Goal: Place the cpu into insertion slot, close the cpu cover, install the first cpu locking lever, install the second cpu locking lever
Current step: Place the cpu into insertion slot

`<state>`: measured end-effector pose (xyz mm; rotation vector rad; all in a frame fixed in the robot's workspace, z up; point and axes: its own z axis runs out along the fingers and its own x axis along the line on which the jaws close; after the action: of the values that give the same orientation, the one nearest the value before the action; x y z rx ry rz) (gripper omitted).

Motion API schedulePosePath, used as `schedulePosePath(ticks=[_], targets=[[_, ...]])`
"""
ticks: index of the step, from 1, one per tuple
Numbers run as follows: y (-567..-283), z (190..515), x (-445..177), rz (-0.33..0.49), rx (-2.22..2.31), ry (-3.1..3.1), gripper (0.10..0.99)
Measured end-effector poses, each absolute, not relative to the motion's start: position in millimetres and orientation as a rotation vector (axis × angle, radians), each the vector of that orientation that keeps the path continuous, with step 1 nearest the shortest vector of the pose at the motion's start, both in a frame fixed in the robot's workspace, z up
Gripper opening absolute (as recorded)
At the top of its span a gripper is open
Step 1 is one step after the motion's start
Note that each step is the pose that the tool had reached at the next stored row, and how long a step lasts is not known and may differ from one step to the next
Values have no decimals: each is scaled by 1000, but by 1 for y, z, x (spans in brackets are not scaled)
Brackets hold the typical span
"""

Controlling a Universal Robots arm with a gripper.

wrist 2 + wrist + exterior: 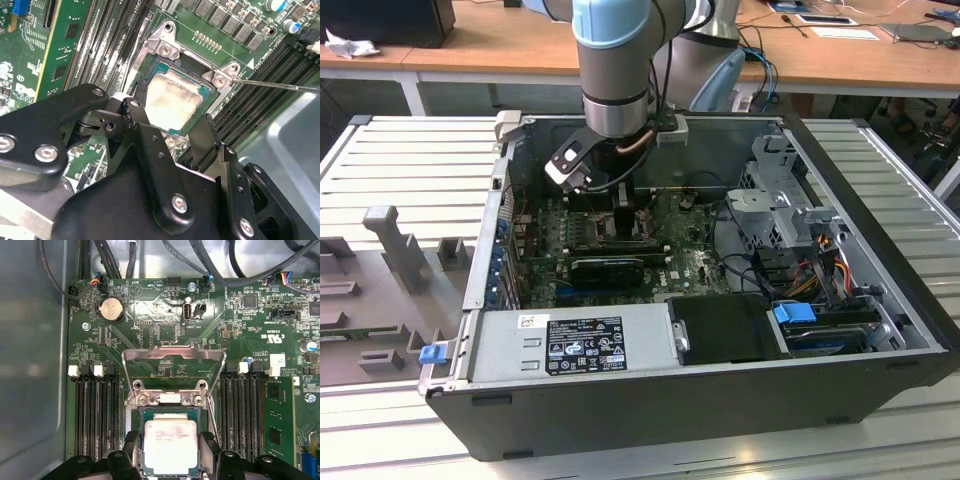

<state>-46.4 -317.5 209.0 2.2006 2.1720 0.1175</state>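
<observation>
place: lab/workshop | signs: open pc case (700,390) on slatted metal bench (410,160); wooden desks (500,45); cables

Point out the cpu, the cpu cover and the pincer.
cpu (170,446): first wrist view, middle of its pale top.
cpu cover (173,353): first wrist view, upper bar of the raised frame.
pincer (172,127): second wrist view, midway between its fingertips.

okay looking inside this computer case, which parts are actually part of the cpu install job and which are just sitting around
Job:
- small square silvery-beige cpu, lying in the socket
- square metal-rimmed insertion slot on the green motherboard
- thin silvery cpu cover, swung open
- black gripper, fingers either side of the cpu

Just there:
- long black memory slots
- round coin battery
- grey white-labelled power supply box
</observation>
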Motion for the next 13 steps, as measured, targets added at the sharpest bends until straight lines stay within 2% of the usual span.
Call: schedulePosePath(ticks=[2, 3, 4, 5, 6, 11, 13], targets=[[-318, 211, -46, 117, 2201, 2172, 584], [-318, 212, -46, 117, 2201, 2172, 522], [-318, 213, -46, 118, 2201, 2172, 522], [-318, 215, -46, 118, 2201, 2172, 400], [-318, 215, -46, 117, 2201, 2172, 400], [-318, 218, -46, 118, 2201, 2172, 106], [-318, 220, -46, 117, 2201, 2172, 106]])
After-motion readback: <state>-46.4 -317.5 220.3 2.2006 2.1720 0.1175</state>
